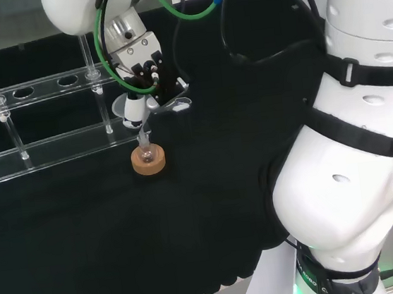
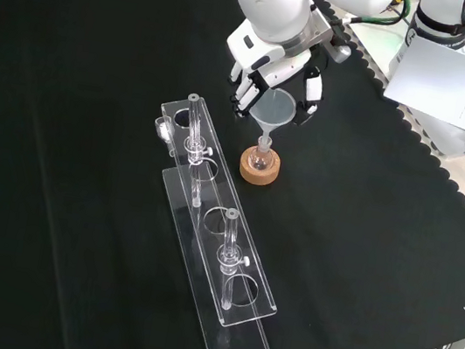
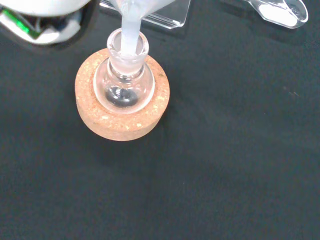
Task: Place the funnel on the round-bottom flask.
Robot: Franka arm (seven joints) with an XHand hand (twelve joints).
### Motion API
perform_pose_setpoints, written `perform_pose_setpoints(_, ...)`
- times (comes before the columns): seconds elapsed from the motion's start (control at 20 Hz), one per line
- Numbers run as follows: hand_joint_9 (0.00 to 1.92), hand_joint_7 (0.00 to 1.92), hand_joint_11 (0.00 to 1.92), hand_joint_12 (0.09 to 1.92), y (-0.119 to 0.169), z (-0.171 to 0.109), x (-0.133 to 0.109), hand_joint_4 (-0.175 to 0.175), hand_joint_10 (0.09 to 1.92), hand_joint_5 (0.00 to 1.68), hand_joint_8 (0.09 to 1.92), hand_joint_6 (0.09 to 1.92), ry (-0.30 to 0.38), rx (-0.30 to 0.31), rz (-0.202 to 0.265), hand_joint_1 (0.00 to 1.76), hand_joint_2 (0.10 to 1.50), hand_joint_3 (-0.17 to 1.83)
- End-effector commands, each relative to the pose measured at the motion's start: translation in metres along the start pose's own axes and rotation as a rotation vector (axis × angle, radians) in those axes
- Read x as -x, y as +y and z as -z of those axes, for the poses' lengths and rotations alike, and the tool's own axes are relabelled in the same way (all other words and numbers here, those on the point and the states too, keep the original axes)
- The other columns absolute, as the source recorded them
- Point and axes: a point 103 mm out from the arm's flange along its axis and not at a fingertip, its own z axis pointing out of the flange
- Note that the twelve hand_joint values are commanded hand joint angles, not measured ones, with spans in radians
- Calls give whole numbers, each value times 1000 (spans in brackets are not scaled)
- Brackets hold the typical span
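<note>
One funnel (image 2: 274, 110) sits between the curled fingers of the hand (image 2: 271, 73), which I hold just above the round-bottom flask (image 2: 261, 155); the hand grips the funnel's cone at the rim. From the wrist view the funnel's stem (image 3: 128, 35) already enters the flask's neck (image 3: 128, 46), so I judge the placing nearly done, with only the last lowering and the release left.

What worries me is the letting go. If the fingers open unevenly, they could drag the cone sideways, and the stem would lever against the neck and tip the flask off its cork ring (image 2: 259, 168). Lowering too far could press the cone on the glass rim and push the small flask askew in the ring.

Just beside the ring, to the left in the front view, stands a clear tube rack (image 2: 211, 242) holding a few glass tubes (image 2: 228, 241). It is close enough that a wide opening of the fingers on that side might brush its near end. Elsewhere the black cloth (image 2: 385, 216) around the ring lies bare.
</note>
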Motion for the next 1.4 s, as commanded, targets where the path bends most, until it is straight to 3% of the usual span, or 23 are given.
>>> perform_pose_setpoints(0.05,1177,894,821,1166,6,-5,4,-1,371,774,678,835,3,4,1,928,645,801)
perform_pose_setpoints(0.95,1168,873,815,1168,13,-21,1,-5,369,760,678,830,13,-7,11,924,643,799)
perform_pose_setpoints(1.4,958,683,653,1239,15,-22,-3,-35,466,536,768,791,-3,-18,4,891,609,809)
